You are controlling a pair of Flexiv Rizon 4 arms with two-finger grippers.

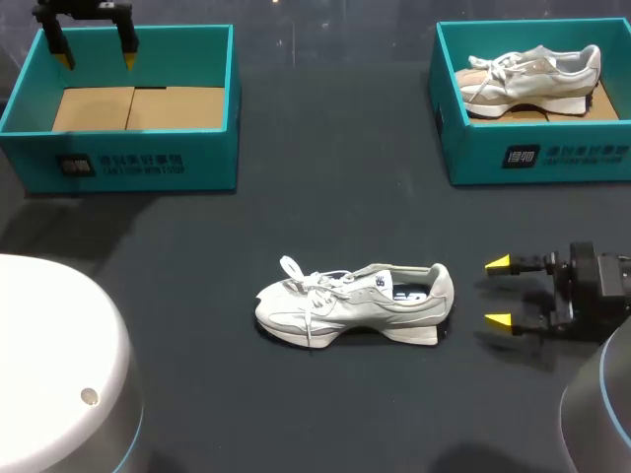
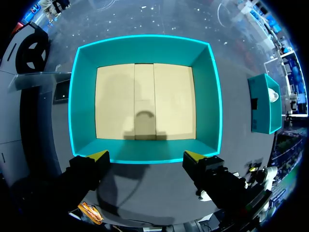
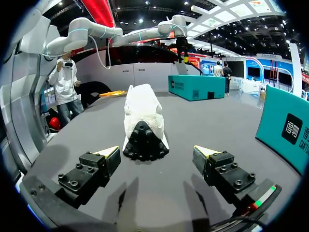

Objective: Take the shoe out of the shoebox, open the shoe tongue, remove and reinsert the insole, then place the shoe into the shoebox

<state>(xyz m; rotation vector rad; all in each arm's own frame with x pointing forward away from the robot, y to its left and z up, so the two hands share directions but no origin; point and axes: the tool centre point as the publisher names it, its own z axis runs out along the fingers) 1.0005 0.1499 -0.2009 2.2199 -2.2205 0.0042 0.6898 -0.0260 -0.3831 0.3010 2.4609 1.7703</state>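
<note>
A pale grey sneaker (image 1: 353,302) stands on its sole on the dark table, toe to the left and heel to the right. My right gripper (image 1: 498,292) stands open just right of the heel, nothing between its fingers; in the right wrist view the shoe's heel (image 3: 143,123) lies a little ahead of the open gripper (image 3: 157,153). My left gripper (image 1: 96,51) hangs open above the back of the empty teal shoebox (image 1: 118,168) at the far left. In the left wrist view that shoebox (image 2: 145,50) shows a bare cardboard floor ahead of the left gripper (image 2: 146,155).
A second teal shoebox (image 1: 523,163) at the far right holds another pale sneaker (image 1: 532,77). My robot's white body (image 1: 59,365) fills the near left corner. Open dark tabletop lies between the boxes and around the shoe.
</note>
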